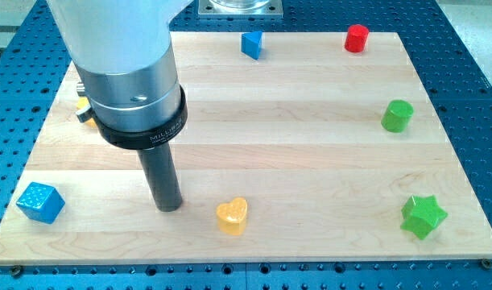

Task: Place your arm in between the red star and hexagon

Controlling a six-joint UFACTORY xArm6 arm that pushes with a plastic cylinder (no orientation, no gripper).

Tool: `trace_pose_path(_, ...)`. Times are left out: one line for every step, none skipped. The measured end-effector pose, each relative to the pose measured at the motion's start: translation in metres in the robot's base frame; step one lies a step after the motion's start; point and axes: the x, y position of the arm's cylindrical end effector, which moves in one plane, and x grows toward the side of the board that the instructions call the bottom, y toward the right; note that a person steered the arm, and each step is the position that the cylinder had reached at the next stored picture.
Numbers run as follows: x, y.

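Observation:
My tip (169, 208) rests on the wooden board (294, 161) at the lower left. A red block (357, 38), round or hexagonal, stands near the view's top right, far from the tip. No red star shows; the arm's wide body (133, 72) hides part of the upper left board. A yellow heart (232, 216) lies just right of the tip, with a small gap. A blue cube (41, 201) lies to the tip's left near the board's corner.
A blue block (252, 43) sits at the top middle. A green cylinder-like block (397, 116) is at the right edge and a green star (423, 216) at the lower right. A yellow block (84, 109) peeks out behind the arm at the left.

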Motion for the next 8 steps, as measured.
trace_pose_path(-0.002,0.000)
trace_pose_path(-0.001,0.003)
trace_pose_path(-0.001,0.003)
trace_pose_path(-0.036,-0.001)
trace_pose_path(-0.061,-0.004)
trace_pose_path(-0.073,-0.004)
trace_pose_path(-0.082,-0.005)
trace_pose_path(-0.089,-0.016)
